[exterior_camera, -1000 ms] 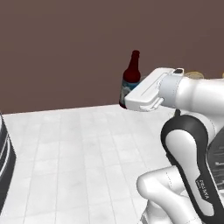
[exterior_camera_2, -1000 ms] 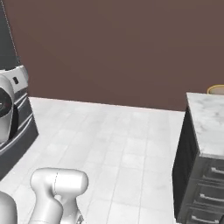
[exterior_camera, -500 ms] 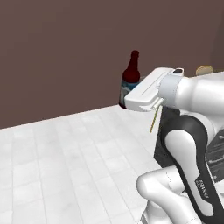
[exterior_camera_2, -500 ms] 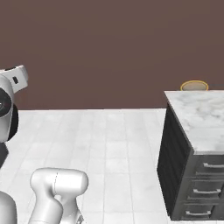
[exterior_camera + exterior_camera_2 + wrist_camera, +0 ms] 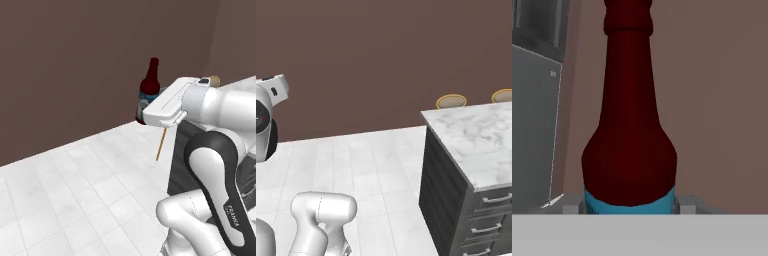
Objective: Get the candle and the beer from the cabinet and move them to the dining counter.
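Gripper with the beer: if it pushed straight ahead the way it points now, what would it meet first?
Probably the brown wall behind the beer, which the gripper holds; nothing else shows in that line, though depth is unclear.

Observed beer (image 5: 149, 86) upright at the end of the gripper (image 5: 145, 114), carried in the air above the white tiled floor (image 5: 75, 200). Dark red glass, narrow neck, red cap; label partly masked by the white hand. Bottle base partly hidden behind the hand, fingers discernible on both sides, bottle clear of any support. Noted plain brown wall (image 5: 75, 65) behind. Noted dark-based dining counter (image 5: 182, 150) behind the arm, thin yellow stool leg (image 5: 160, 145) beside it, and a round stool top (image 5: 214, 79) past the wrist.
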